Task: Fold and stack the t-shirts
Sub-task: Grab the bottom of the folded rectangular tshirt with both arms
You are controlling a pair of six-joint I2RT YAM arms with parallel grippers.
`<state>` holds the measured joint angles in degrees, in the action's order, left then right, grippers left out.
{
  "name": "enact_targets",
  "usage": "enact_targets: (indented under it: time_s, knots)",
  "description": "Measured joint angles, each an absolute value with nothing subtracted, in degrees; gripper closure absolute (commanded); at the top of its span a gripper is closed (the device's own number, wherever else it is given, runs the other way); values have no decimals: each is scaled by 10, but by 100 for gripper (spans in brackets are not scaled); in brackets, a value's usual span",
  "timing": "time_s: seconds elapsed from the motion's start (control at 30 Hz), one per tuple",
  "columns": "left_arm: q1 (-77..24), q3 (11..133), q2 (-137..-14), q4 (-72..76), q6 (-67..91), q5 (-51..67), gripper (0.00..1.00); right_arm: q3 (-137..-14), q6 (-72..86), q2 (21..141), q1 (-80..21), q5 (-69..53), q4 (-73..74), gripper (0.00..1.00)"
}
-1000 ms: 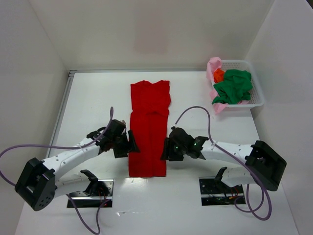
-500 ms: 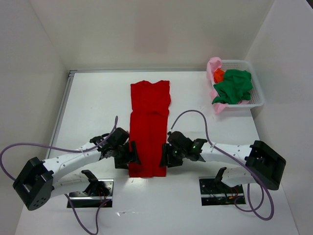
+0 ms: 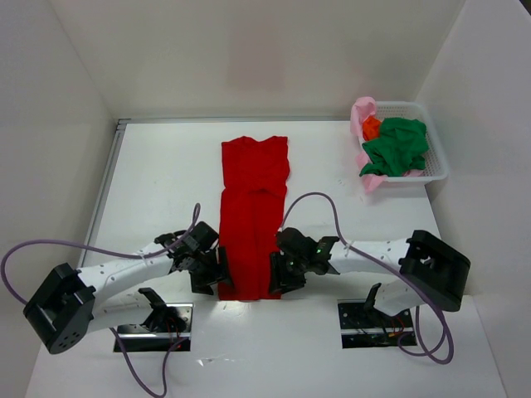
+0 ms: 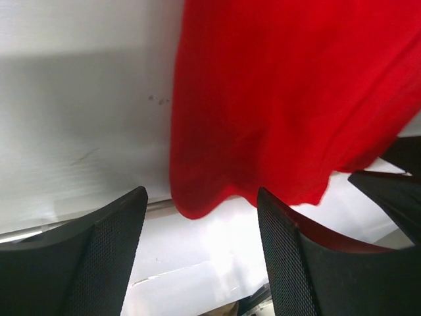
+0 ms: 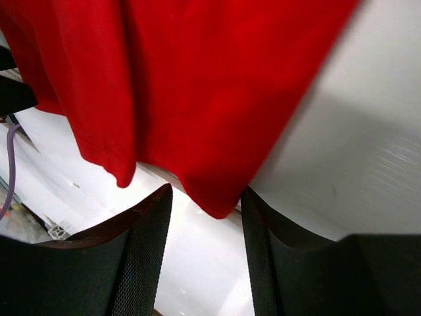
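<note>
A bright red t-shirt (image 3: 253, 207) lies flat as a long narrow strip down the middle of the table, collar end far. My left gripper (image 3: 217, 278) sits at its near left corner, fingers open, the red hem corner (image 4: 197, 197) just ahead of the gap. My right gripper (image 3: 278, 278) is at the near right corner, also open, with that corner of the red t-shirt (image 5: 214, 197) reaching in between the fingertips. Neither is clamped on cloth. A dark green t-shirt (image 3: 398, 145), a pale pink one (image 3: 362, 112) and an orange one (image 3: 371, 126) lie bunched in the basket.
The white lattice basket (image 3: 437, 170) stands at the far right by the side wall. White walls close the table at back and sides. Purple cables loop from both arms. Two dark base plates (image 3: 158, 319) sit at the near edge.
Both grippers slid towards the near edge along the red shirt's sides and now sit at its near corners. The right fingers have narrowed a little.
</note>
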<state>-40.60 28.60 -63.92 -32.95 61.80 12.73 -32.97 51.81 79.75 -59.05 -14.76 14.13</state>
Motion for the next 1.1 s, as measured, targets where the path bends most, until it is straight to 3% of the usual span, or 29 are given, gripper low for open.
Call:
enact_targets:
  time_s: [0.3,0.8,0.97,1.1]
  knots:
    - [-411,281,-657,-317,616,128,30,-336,518,810,-596,-152,141,57]
    - [-426,265,-658,-292,624,129,78,-336,532,820,-599,-143,142,78]
    - [-426,260,-653,-290,634,129,97,-336,534,820,-599,-139,143,90]
    - [-427,260,-644,-290,634,129,100,-336,536,820,-599,-138,143,99]
